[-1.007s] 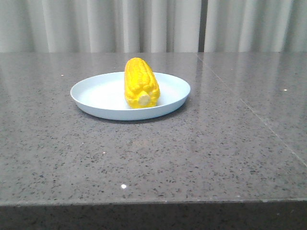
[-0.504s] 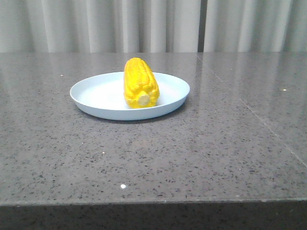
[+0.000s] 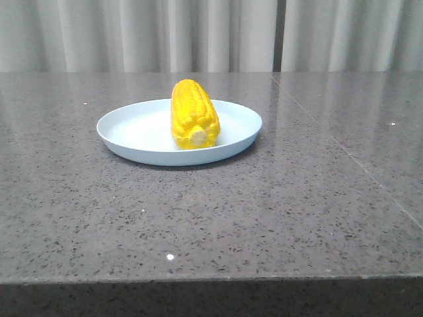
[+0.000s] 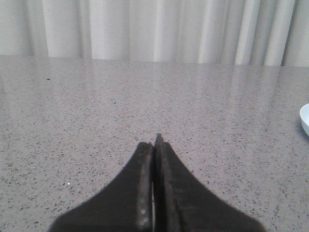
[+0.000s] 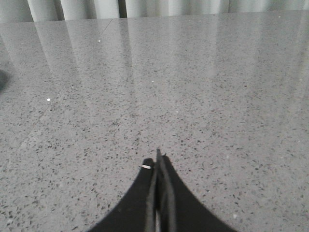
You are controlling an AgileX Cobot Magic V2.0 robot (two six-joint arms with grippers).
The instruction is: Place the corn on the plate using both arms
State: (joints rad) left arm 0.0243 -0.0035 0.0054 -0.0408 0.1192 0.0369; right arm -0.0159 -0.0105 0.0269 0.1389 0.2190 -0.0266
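Observation:
The yellow corn (image 3: 193,113) lies on the pale light-blue plate (image 3: 132,135) on the grey stone table, its pale stub end toward the camera. Neither arm shows in the front view. In the left wrist view my left gripper (image 4: 154,143) is shut and empty over bare table; an edge of the plate (image 4: 304,118) shows at the side of that view. In the right wrist view my right gripper (image 5: 158,157) is shut and empty over bare table, with no corn or plate in sight.
The grey speckled table (image 3: 264,218) has a seam line running across its right part (image 3: 357,162). White curtains (image 3: 211,33) hang behind the table's far edge. The table's front edge runs along the bottom of the front view.

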